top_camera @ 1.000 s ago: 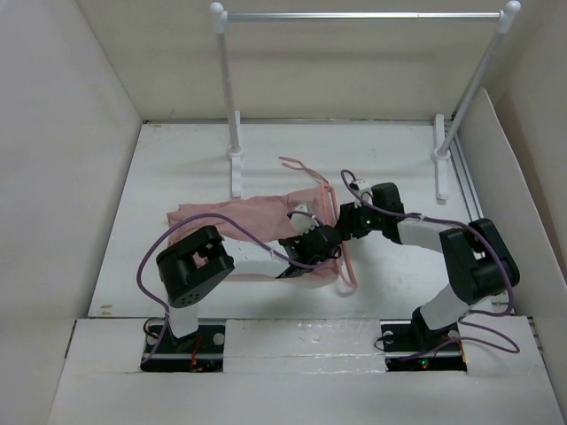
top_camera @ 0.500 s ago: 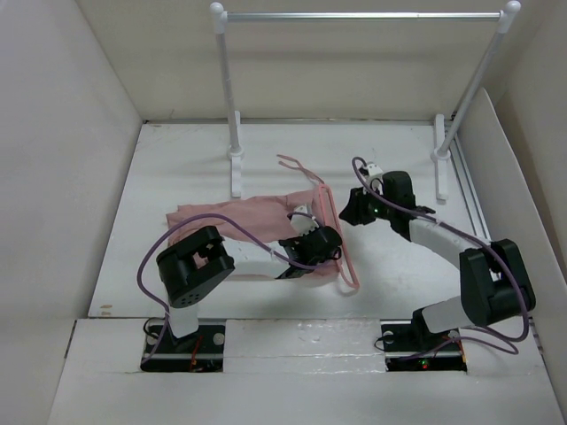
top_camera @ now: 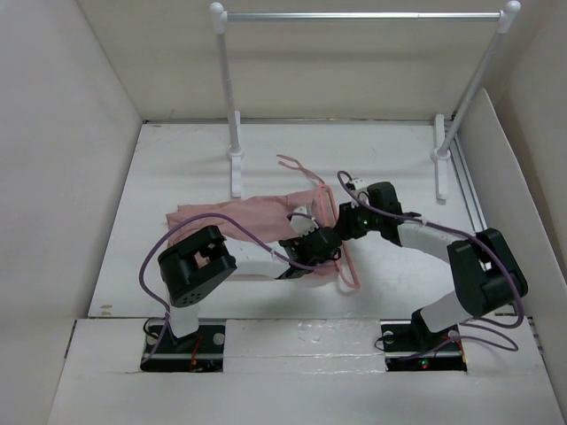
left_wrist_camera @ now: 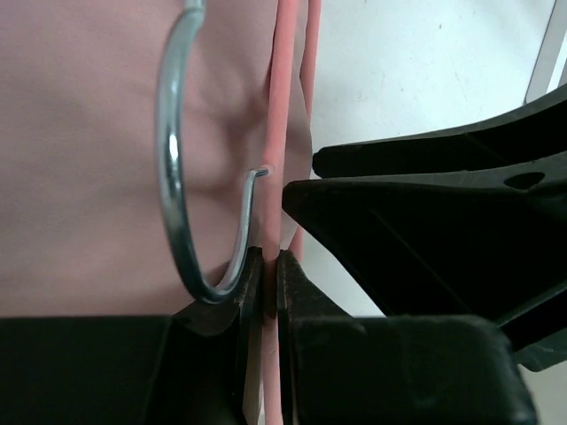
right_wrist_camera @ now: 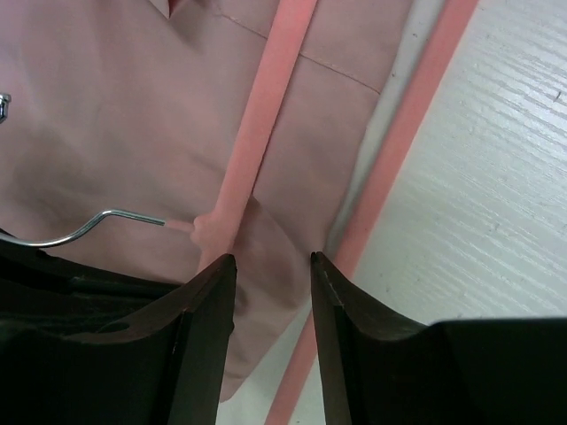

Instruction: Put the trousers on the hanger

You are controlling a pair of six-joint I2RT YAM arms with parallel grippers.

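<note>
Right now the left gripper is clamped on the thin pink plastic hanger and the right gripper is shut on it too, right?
No: the right gripper is open, as the right wrist view shows. The left gripper is clamped on the thin pink plastic hanger.

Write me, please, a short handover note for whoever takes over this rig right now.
Left gripper: shut on the hanger, close to its metal hook.
Right gripper: open, low over the hanger and fabric, gripping nothing.
Trousers: flat on the table, with the hanger lying at the end nearer the right arm.
Done: hanger gripped.
Left: get the trousers draped over the hanger.
</note>
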